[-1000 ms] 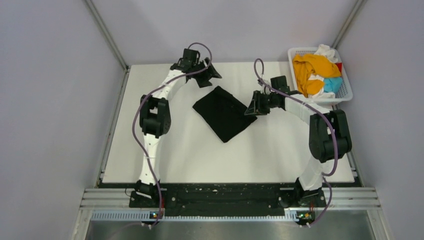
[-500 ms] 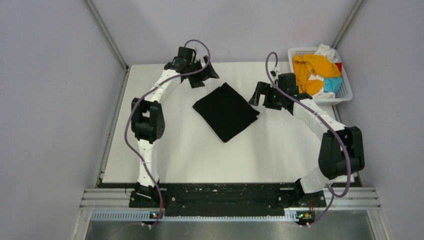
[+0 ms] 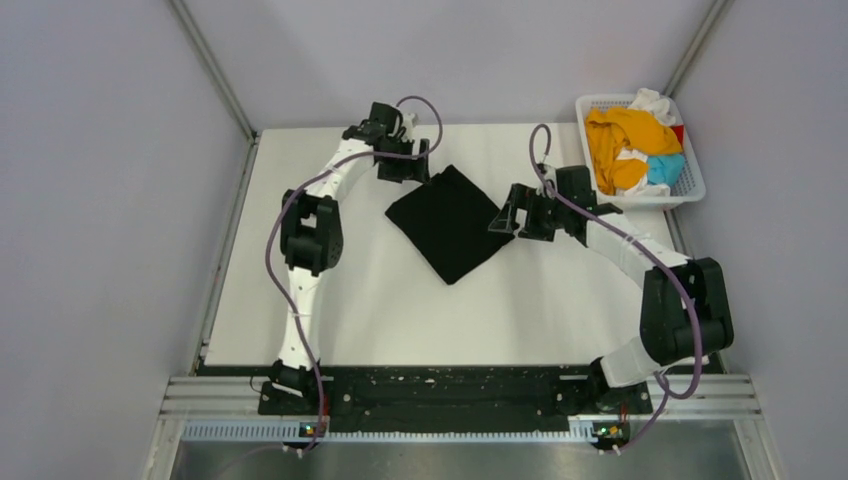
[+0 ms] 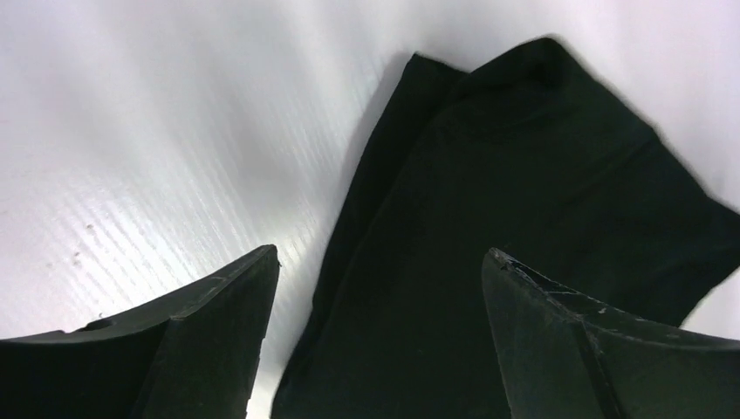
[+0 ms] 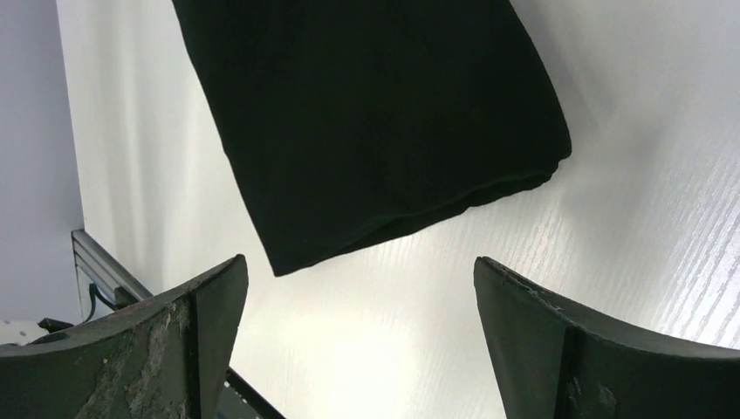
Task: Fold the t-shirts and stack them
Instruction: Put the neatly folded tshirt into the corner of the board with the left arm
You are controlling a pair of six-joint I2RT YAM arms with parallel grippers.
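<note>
Reading the overhead view as a clock face with twelve at the far edge, the black t-shirt (image 3: 452, 222) lies folded flat on the white table (image 3: 400, 320), a little toward twelve from the middle, turned so that its corners point at twelve, three, six and nine. The left gripper (image 3: 405, 165) hangs just beside the cloth's eleven o'clock edge, near the far corner, with its jaws spread wide and nothing between them. In its wrist view the left finger (image 4: 201, 340) sits over bare table while the right finger (image 4: 593, 349) sits over the dark cloth, and a layered folded edge runs up between the two. Whether either tip touches the fabric cannot be told. The right gripper (image 3: 510, 215) stands at the shirt's three o'clock corner, its jaws likewise wide apart and holding nothing. From its own camera both fingers (image 5: 174, 349) frame bare table, and the shirt's rounded folded edge lies ahead of them, clear of the gap. At the table's one o'clock corner sits a white lattice basket (image 3: 692, 188) holding a loose heap of more shirts: an orange t-shirt (image 3: 625, 135) sprawls across most of it, a white t-shirt (image 3: 655, 102) pokes out at the far end, a light blue t-shirt (image 3: 665, 167) bunches at the near right side, and a scrap of a red t-shirt (image 3: 679, 133) shows against the right wall
</note>
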